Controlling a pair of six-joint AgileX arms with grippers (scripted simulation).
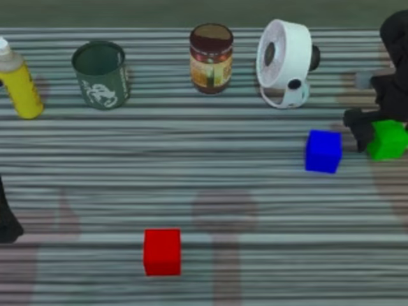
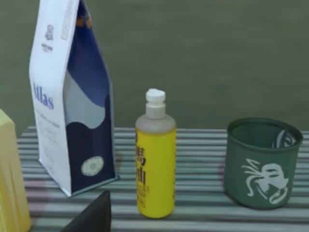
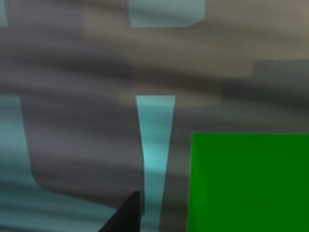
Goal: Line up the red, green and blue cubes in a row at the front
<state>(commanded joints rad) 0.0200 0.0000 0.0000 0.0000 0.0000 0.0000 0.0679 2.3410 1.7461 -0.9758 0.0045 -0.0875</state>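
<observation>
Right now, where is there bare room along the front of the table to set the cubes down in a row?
Bare table runs along the front, right of the red cube, below the blue cube and green cube. The back is crowded: mug, jar, fan. The right gripper crowds the green cube.

Back row: yellow bottle (image 1: 19,80) far left, green mug (image 1: 101,74), jar (image 1: 211,58), white fan (image 1: 284,62). Blue-white bag (image 2: 72,96) beside bottle.

Red cube (image 1: 162,252) front; blue (image 1: 323,151), green (image 1: 387,139) right.

Even, soft light; faint blotchy shadows across the striped table (image 1: 204,191).
</observation>
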